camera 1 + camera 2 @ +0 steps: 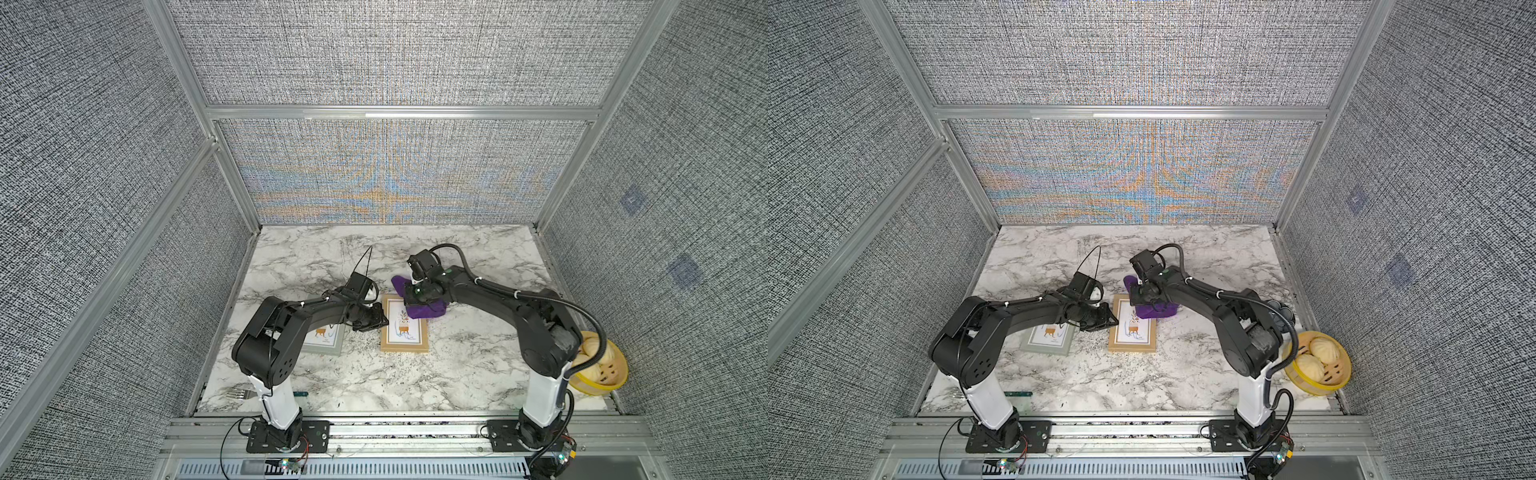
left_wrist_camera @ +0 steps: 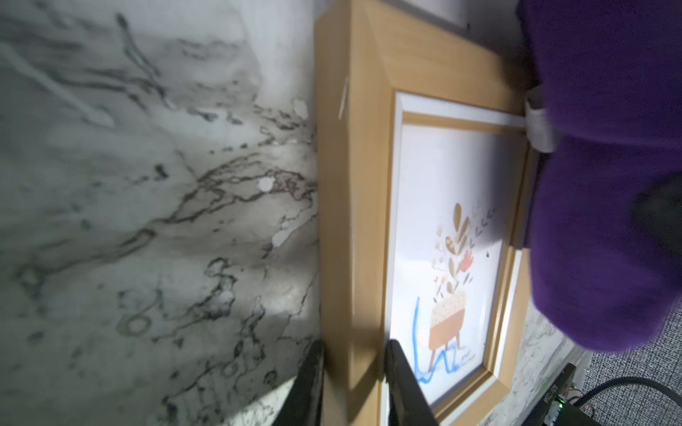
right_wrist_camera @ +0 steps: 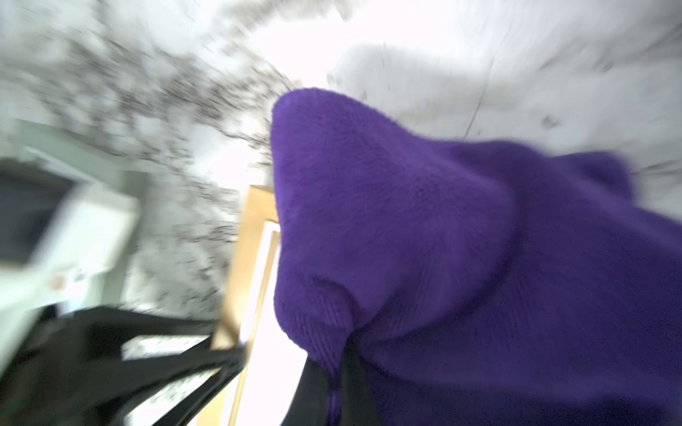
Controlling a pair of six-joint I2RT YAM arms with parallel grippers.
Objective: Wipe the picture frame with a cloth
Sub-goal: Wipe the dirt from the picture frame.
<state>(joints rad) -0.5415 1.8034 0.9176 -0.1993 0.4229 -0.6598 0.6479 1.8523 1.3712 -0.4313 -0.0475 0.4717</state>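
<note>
Frame (image 1: 404, 328) first: it lies flat, picture up, mid-tabletop between my two arms.

My left end effector (image 2: 356, 372) is clamped on its left rail, one finger on the outer edge and the other on the inner lip by the glass. My right end effector (image 3: 334, 398) is closed on a pinched fold of the cloth (image 3: 443, 258), over the frame's far right corner. The cloth hangs from that pinch in a loose bundle. It covers that corner and spills onto the tabletop (image 1: 457, 374) beyond the frame's right and far edges.

I judge the frame to be light and stiff, with a slick front that could crack or smear under a hard press. On this smooth tabletop it would likely skate under a wipe, so the side-rail hold looks right: wood only, clear of the picture. The cloth is soft and limp and will bunch or trail rather than push. I'd keep the pinch high, so a thick pad drags beneath it.

A grey frame (image 1: 328, 338) lies just left of the frame, partly under my left arm. A basket (image 1: 1316, 365) sits well off to its right.
</note>
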